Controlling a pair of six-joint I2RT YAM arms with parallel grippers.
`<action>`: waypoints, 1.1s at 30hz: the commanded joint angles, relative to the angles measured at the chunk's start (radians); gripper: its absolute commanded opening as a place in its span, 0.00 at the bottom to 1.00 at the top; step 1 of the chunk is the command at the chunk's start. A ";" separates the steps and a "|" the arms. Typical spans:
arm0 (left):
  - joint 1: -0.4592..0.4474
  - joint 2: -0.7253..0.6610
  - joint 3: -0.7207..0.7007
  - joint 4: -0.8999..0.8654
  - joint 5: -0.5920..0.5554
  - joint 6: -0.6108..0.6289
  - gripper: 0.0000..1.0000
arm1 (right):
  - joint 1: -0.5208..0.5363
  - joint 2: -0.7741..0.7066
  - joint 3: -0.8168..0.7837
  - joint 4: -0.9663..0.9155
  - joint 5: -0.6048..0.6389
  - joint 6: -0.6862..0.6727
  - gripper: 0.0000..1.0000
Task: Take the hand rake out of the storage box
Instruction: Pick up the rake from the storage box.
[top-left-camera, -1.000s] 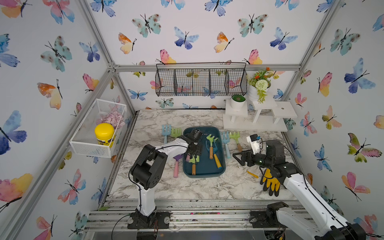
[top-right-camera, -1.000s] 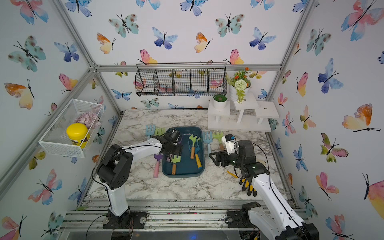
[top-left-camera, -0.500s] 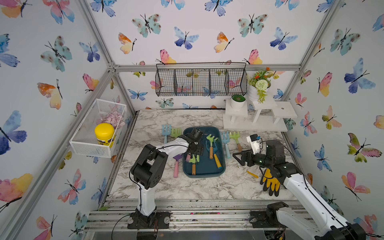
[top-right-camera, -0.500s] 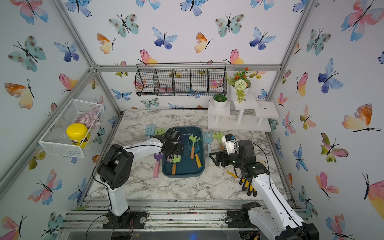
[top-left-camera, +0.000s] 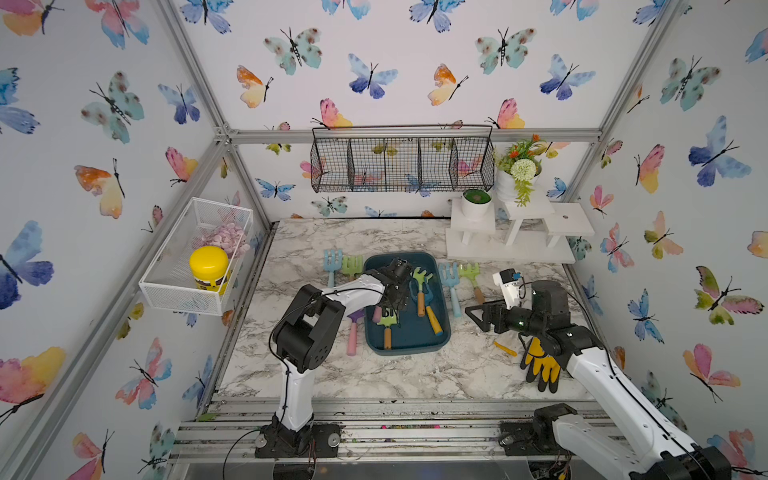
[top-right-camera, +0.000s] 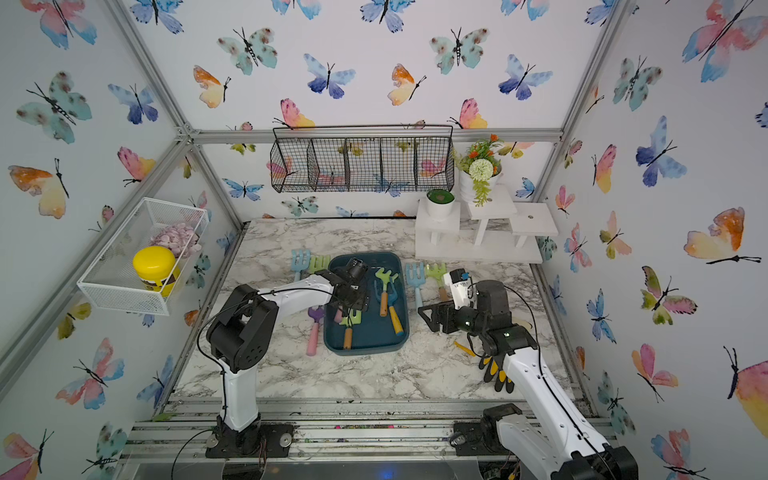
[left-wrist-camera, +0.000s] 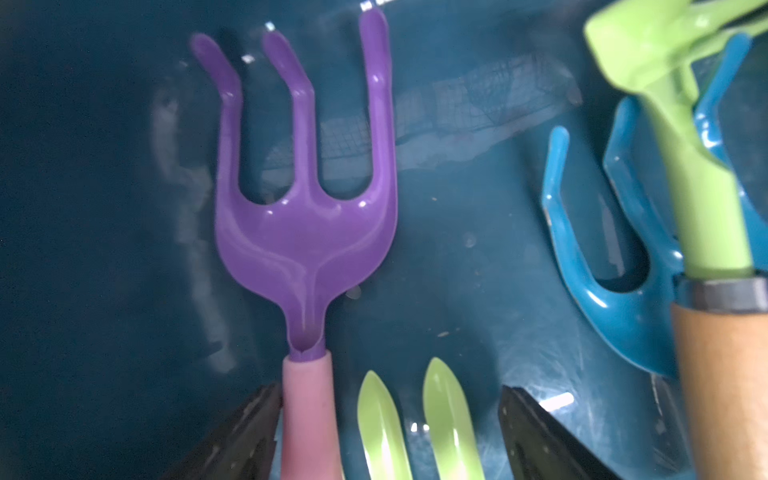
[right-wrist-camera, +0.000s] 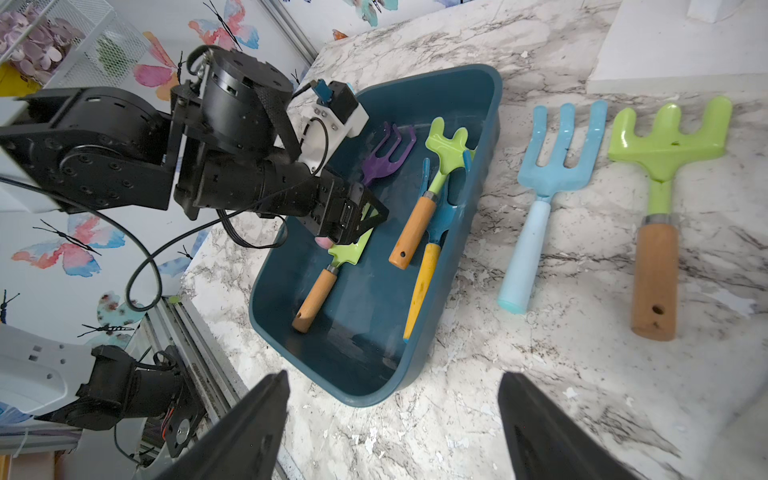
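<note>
our left gripper (left-wrist-camera: 390, 390) sits low inside the blue storage box (top-left-camera: 411, 338) with its jaws spread wide. the pink handle of the purple hand rake (left-wrist-camera: 305, 232) runs between them, just beside one finger. the rake lies flat on the box floor. our right gripper (right-wrist-camera: 392, 376) hangs over the marble table (right-wrist-camera: 582, 374) beside the box, jaws apart.

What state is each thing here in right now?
Left gripper, open around the purple rake's pink handle.
Right gripper, open, empty, above the table.
Purple rake, lying in the storage box, not gripped.
Storage box, upright on the table, four tools inside.
Green rake, lying across the blue rake.
</note>
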 joint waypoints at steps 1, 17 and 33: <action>-0.002 0.047 -0.005 -0.075 -0.015 -0.008 0.88 | 0.005 0.005 -0.009 0.011 -0.021 0.000 0.85; -0.064 0.007 0.005 0.012 -0.038 0.047 0.71 | 0.005 0.001 -0.010 0.009 -0.027 0.001 0.85; -0.068 -0.030 -0.047 0.064 -0.101 0.041 0.52 | 0.005 0.003 -0.010 0.011 -0.034 0.002 0.85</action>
